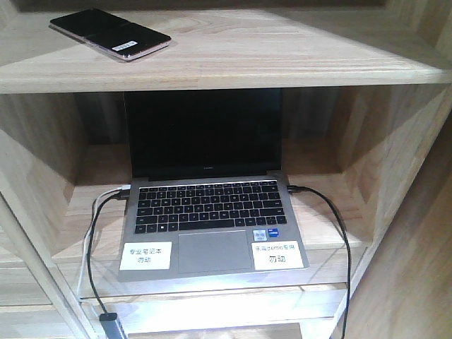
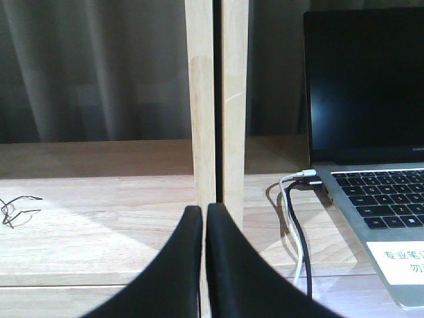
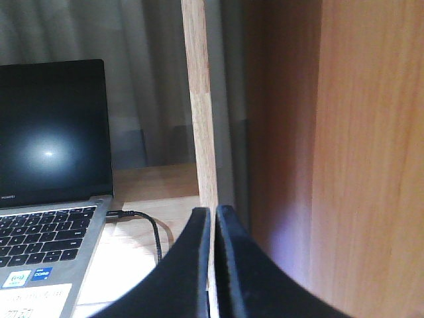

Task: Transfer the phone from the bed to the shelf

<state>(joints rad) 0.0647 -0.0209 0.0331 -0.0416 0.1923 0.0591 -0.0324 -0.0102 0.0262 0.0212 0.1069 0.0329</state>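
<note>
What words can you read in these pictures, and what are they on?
"专业笔记本 勿动": left white label on the laptop.
"非高demo专用 勿动": right white label; its small top line is uncertain.
Bezel logo under the screen: too small.
Blue stickers: too small.
Keyboard letters: blurred.
Phone sticker: unreadable.

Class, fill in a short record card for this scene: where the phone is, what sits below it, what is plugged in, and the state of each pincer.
phone: phone lying flat on the top board of the shelf, near its left end
below: open laptop, screen dark, in the compartment underneath
cables: black and white on the laptop's left side, black on its right
left pincer: left pincer shut, holding nothing
right pincer: right pincer shut, holding nothing
bed: not in view
</note>
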